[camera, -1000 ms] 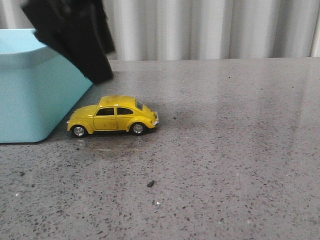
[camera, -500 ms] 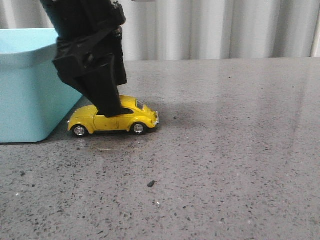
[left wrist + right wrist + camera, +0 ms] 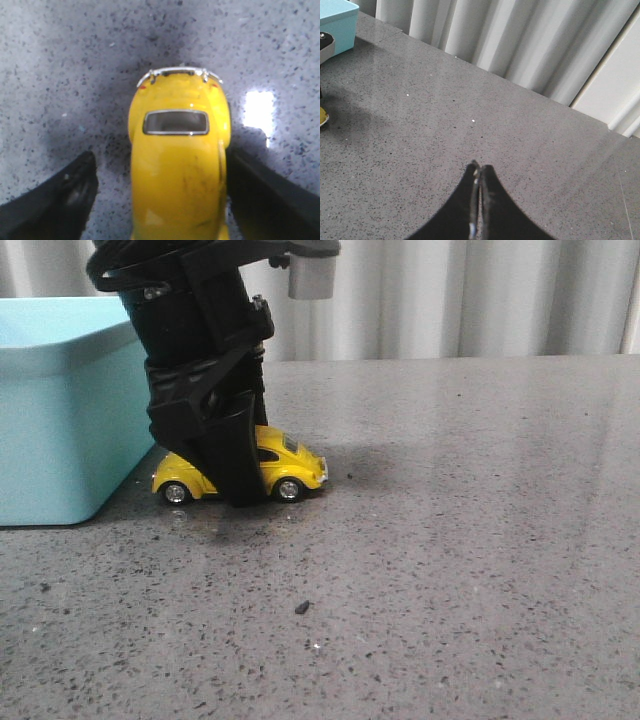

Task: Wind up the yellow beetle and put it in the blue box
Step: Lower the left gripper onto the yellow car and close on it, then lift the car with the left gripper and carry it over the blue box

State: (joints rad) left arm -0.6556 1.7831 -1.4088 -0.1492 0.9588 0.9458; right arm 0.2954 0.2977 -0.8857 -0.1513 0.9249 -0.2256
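The yellow beetle (image 3: 296,472) is a small toy car standing on its wheels on the grey table, just right of the blue box (image 3: 60,430). My left gripper (image 3: 238,482) has come down over the car's middle with one finger on each side. In the left wrist view the beetle (image 3: 177,165) lies between the open jaws of the left gripper (image 3: 161,157). One finger (image 3: 250,185) is against its side and the other finger (image 3: 70,190) stands apart from it. My right gripper (image 3: 479,170) is shut and empty over bare table.
The blue box's corner also shows in the right wrist view (image 3: 337,20). A small dark speck (image 3: 301,607) lies on the table nearer the front. Pale curtains hang behind the table's far edge.
My left gripper has come down from just above the beetle to straddle it. The beetle has shifted a little to the right.
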